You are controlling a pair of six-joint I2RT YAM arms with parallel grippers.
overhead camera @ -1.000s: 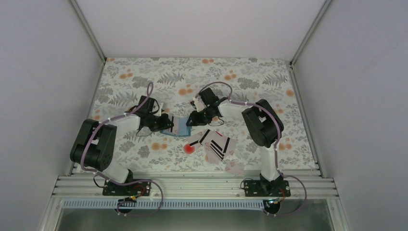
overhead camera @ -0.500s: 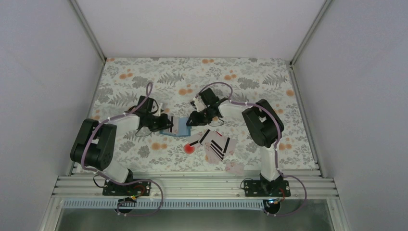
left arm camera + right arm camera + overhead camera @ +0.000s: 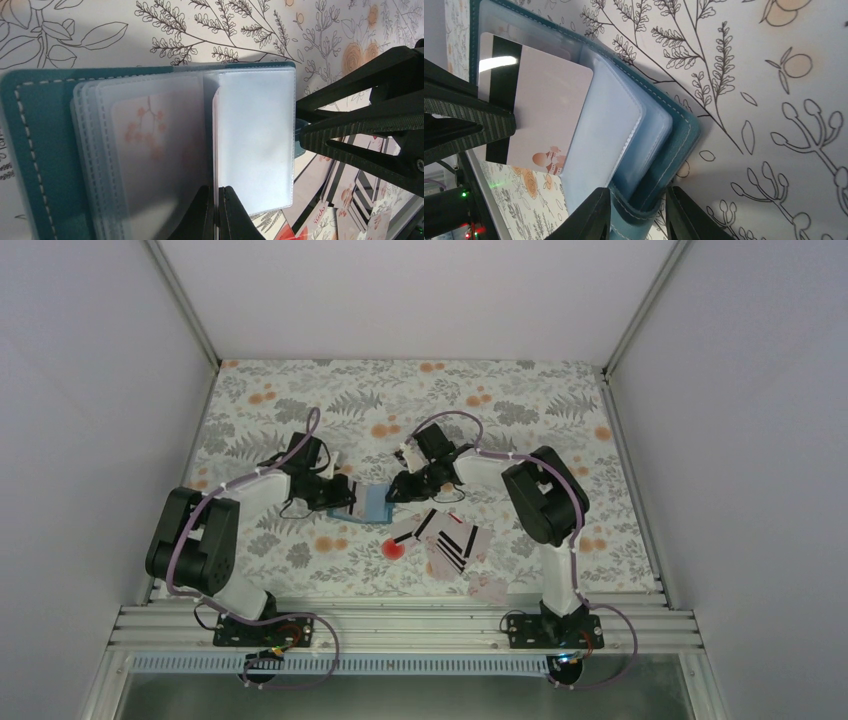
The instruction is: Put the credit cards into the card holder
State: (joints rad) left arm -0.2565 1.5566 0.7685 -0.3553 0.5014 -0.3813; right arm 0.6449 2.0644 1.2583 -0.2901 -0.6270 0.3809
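Bright, even light; the card holder [image 3: 684, 135] casts a soft shadow, close fingers [image 3: 591, 217] look blurred.

A floral-printed tablecloth [image 3: 300, 400] with leaves and orange blossoms is enclosed by plain white walls [image 3: 420, 290], which are joined at aluminium corner posts [image 3: 185, 305]. An aluminium rail [image 3: 400, 625] is mounted along the near edge.

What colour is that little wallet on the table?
The card holder is teal blue with pale stitching, seen best in the right wrist view.
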